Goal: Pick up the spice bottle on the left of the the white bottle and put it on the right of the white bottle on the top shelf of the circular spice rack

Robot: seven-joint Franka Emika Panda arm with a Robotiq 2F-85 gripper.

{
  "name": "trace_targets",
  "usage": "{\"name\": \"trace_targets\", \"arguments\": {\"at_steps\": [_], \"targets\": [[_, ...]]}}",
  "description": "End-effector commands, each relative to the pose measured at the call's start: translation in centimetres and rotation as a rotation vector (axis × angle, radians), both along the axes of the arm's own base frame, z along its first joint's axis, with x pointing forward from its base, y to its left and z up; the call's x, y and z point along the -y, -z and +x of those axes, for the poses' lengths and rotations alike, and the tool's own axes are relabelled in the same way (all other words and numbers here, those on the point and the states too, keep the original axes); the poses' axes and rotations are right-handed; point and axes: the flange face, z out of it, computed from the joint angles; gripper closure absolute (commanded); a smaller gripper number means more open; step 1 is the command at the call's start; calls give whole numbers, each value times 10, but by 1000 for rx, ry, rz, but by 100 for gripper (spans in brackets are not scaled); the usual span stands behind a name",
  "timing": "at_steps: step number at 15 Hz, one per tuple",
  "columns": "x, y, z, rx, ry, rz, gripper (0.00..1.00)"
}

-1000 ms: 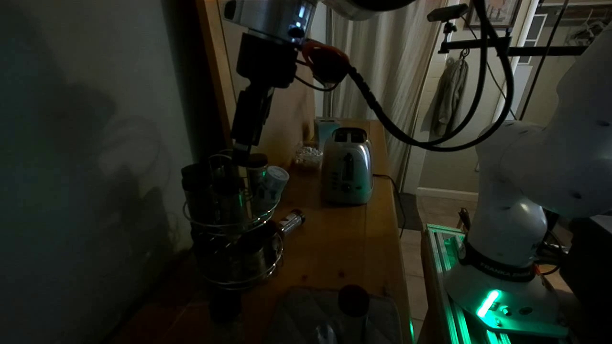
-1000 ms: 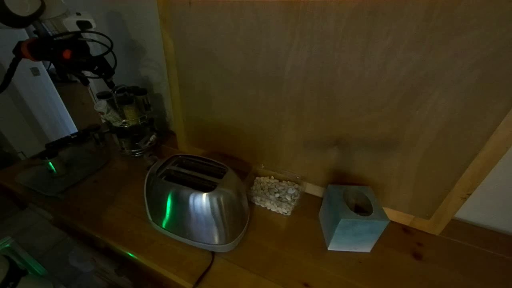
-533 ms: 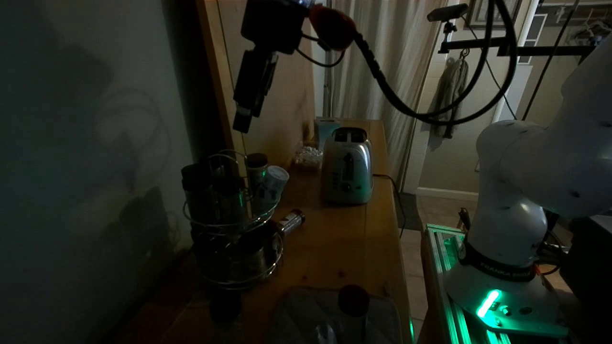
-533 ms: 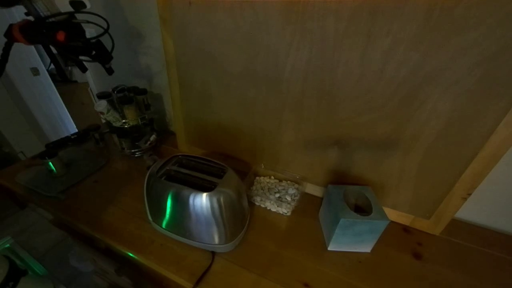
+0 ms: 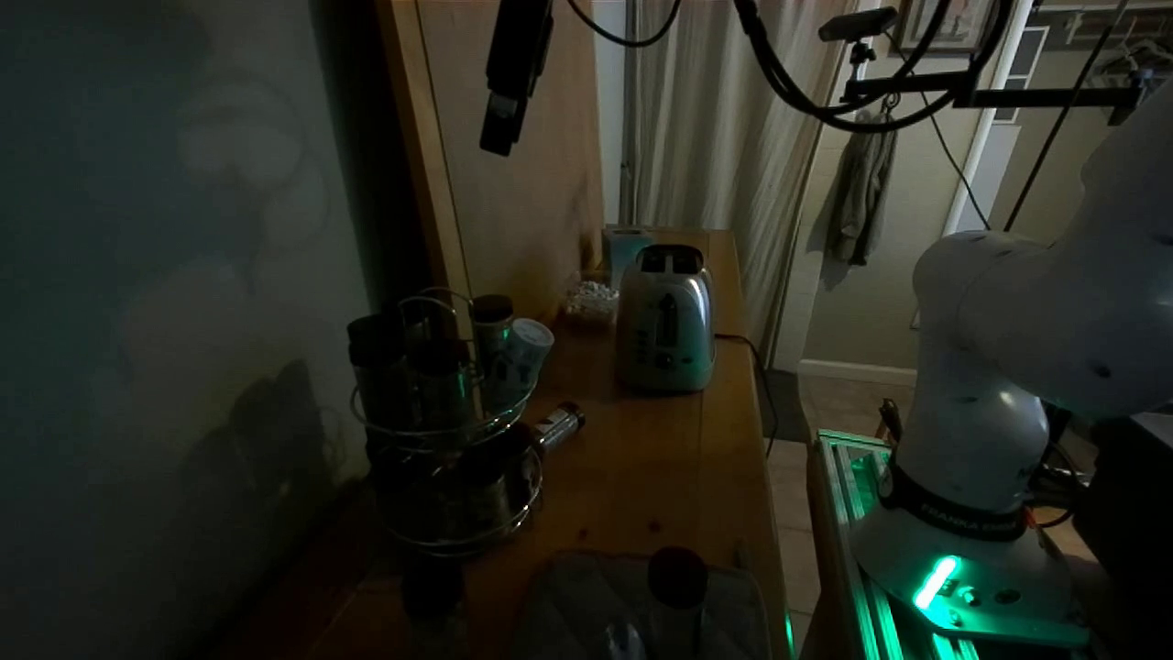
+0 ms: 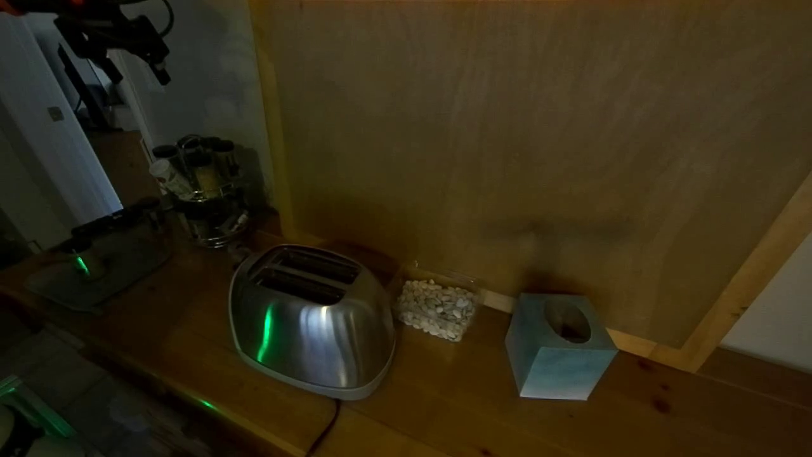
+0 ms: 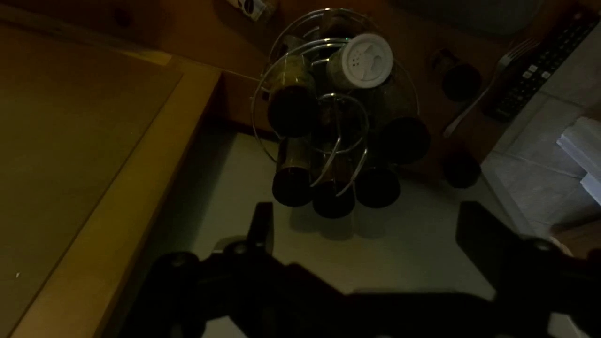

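Well above the rack (image 6: pixel 219 242) I see the gripper (image 6: pixel 140 77), fingers (image 7: pixel 263 225) wide apart, free air beneath. The white bottle (image 6: pixel 171 179) leans over the edge of the rack's top shelf (image 6: pixel 217 193) beside dark-capped jars (image 6: pixel 206 174); right of the rack, the toaster (image 6: pixel 311 349), then a tub (image 6: pixel 453 280) of pale pebbles (image 6: pixel 438 311).

White bottle (image 7: pixel 367 61), silvery rack (image 7: pixel 335 96), black jar caps (image 7: pixel 292 111), silver toaster (image 6: pixel 311 343), pale blue box (image 6: pixel 561 368)

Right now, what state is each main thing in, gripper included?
Black two-fingered gripper: open, empty
Round two-tier metal spice rack: upright, both tiers stocked
Small whitish bottle: tilted, on the top tier
Dark-capped glass jar beside the rack: lying on its side
Shiny steel toaster: no bread sticking out
Pale blue box: oval hole open
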Motion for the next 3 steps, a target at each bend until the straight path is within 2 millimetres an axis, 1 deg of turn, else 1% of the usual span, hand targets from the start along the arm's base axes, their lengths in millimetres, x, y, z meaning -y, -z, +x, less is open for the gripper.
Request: {"name": "trace_targets", "arguments": {"at_steps": [1, 3], "targets": [[-1, 1, 0, -4, 0, -2, 0], [-1, 3, 1, -8, -1, -3, 0]]}}
